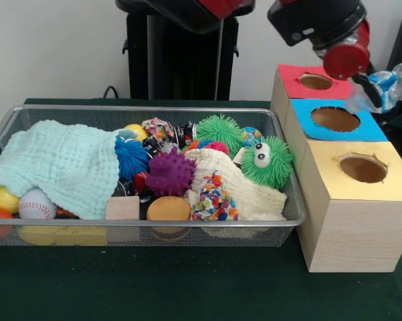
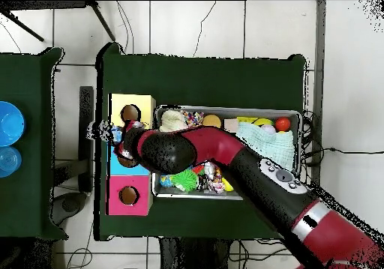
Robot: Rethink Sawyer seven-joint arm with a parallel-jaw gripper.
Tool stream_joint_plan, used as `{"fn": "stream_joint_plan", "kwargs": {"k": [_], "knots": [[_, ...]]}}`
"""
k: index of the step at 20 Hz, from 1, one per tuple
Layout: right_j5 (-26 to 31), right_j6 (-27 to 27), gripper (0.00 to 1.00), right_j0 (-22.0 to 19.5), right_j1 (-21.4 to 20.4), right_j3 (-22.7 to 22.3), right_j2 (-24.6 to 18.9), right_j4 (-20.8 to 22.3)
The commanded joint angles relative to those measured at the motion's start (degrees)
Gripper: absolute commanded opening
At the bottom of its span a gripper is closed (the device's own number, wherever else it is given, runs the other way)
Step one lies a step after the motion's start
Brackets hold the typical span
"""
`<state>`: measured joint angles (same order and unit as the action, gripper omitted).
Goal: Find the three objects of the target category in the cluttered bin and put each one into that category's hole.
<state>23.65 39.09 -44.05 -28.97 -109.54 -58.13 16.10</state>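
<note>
My gripper (image 1: 366, 83) hangs at the right, above the outer edge of the blue-topped box (image 1: 334, 119). It is shut on a crinkly clear packet (image 1: 382, 85) with blue print. The packet hangs in the air just right of the blue hole and the red-topped box (image 1: 314, 81). In the overhead view the arm covers the blue box, and the packet (image 2: 105, 131) sticks out past the boxes' left side. The wire mesh bin (image 1: 147, 107) stands left of the boxes, full of toys. I cannot make out any other such packet in it.
A yellow-topped box (image 1: 362, 168) stands nearest the camera. The bin holds a mint cloth (image 1: 60, 164), a purple spiky ball (image 1: 169, 175), a green fuzzy toy with eyes (image 1: 267, 160), a cream cloth (image 1: 244, 190), a confetti-patterned bundle (image 1: 214, 199) and balls. Blue bowls (image 2: 9, 124) sit on a side table.
</note>
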Motion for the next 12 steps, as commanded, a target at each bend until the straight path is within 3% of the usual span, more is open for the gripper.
{"fn": "stream_joint_plan", "kwargs": {"k": [1, 12], "knots": [[-0.3, 14.9, 0.00, 2.0, 4.3, -4.3, 4.4, -3.3], [-2.2, 13.8, 0.00, 3.1, 6.2, -3.7, 7.0, -3.1]]}}
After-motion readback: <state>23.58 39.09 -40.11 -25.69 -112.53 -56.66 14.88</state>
